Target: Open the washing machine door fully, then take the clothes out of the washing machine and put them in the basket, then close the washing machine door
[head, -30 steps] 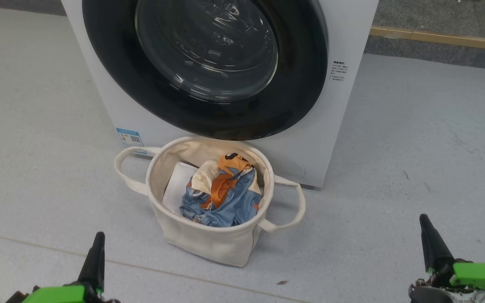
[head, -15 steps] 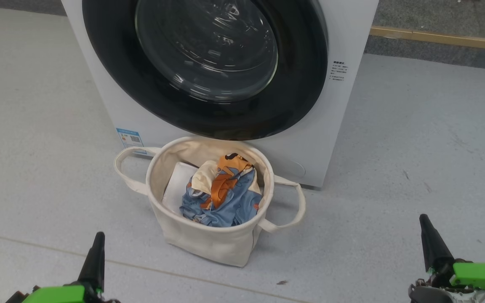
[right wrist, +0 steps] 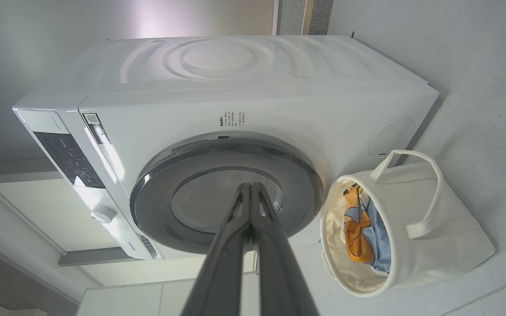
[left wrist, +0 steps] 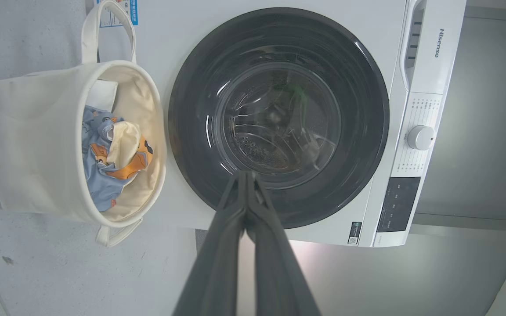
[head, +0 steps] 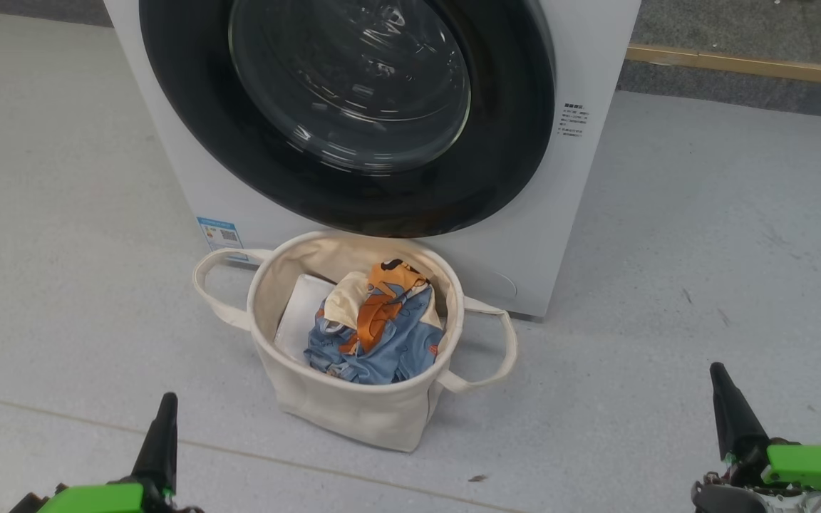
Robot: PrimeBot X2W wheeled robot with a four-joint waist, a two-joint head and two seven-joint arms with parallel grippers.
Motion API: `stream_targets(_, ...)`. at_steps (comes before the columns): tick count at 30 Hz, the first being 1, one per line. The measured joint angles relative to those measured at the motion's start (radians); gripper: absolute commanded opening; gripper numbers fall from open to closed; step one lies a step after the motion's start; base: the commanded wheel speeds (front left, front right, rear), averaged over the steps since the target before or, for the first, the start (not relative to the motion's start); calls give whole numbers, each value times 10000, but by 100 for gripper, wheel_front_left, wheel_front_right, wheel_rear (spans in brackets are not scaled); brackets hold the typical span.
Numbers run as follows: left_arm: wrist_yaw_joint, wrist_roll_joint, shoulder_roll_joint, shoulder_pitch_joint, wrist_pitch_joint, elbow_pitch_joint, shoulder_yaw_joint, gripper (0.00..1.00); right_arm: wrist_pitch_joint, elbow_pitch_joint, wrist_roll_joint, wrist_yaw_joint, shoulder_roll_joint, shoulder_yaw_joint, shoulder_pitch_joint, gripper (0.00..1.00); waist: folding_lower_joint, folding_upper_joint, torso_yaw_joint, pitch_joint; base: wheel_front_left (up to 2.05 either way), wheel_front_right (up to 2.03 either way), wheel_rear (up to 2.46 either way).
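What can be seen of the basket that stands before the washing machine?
The basket is a round, soft tub of cream canvas with two loop handles, one on each side. It stands upright and open on the grey floor, directly before the washing machine. Inside lie the blue-and-orange clothes and a flat white sheet.

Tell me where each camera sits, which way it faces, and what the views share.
Head view: on the head, looking forward and down at the closed washing machine door, the basket and the clothes in it; left gripper and right gripper at the bottom corners.
Left wrist view: left wrist, squarely facing the door, basket at left; its shut fingers rise from below.
Right wrist view: right wrist, facing the door obliquely, basket lower right; its shut fingers likewise.
Shared: all show door, basket, clothes.
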Motion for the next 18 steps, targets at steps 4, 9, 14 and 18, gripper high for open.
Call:
stream_targets(4,0,0,0,0,0,0,0,0,0,0,0,0,0,0,0,0,0,0,0,0,0,0,0)
stream_targets(9,0,0,0,0,0,0,0,0,0,0,0,0,0,0,0,0,0,0,0,0,0,0,0)
stream_targets(14,0,0,0,0,0,0,0,0,0,0,0,0,0,0,0,0,0,0,0,0,0,0,0)
stream_targets(18,0,0,0,0,0,0,0,0,0,0,0,0,0,0,0,0,0,0,0,0,0,0,0)
